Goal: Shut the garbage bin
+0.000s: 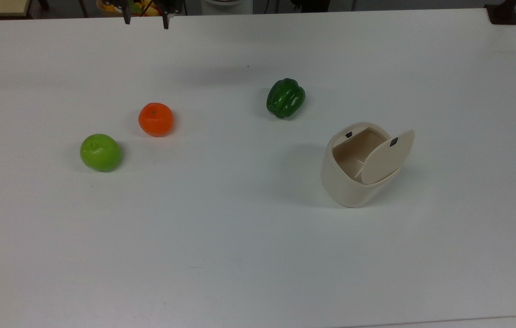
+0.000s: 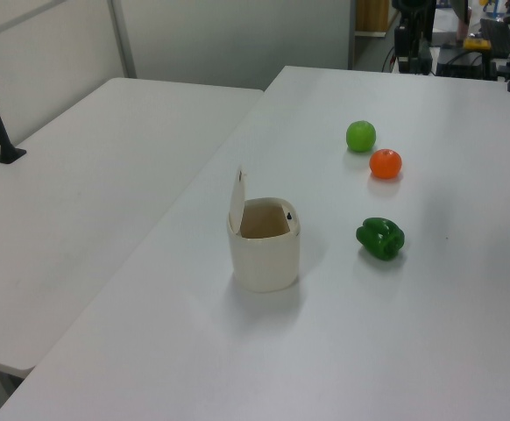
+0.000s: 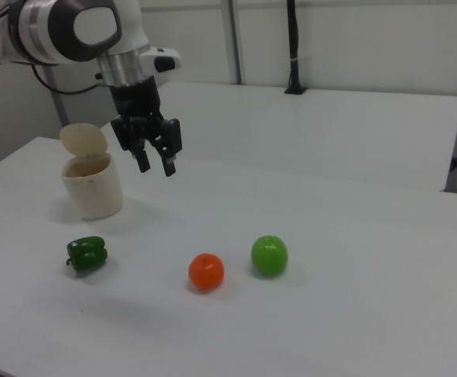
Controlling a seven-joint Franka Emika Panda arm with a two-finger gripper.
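Note:
The cream garbage bin point(image 1: 353, 187) stands on the white table at the top view's right, and its inside shows nothing in it. Its hinged lid point(image 1: 386, 157) is raised, tilted up on the right side, with a small black mark near its top. The bin point(image 2: 264, 256) and its upright lid point(image 2: 237, 197) stand near the middle of the left view. In the right view the bin point(image 3: 93, 190) is at the left. My gripper point(image 3: 156, 167) hangs in the air, open and holding nothing, to the right of the bin and above the table. Its fingertips point(image 1: 126, 20) reach in at the top view's upper edge.
A green bell pepper point(image 1: 285, 98) lies up and left of the bin in the top view. An orange point(image 1: 155, 119) and a green apple point(image 1: 100, 152) sit farther left. A second white table point(image 2: 88, 202) adjoins at the left view's left. A black pole point(image 3: 293, 47) stands behind.

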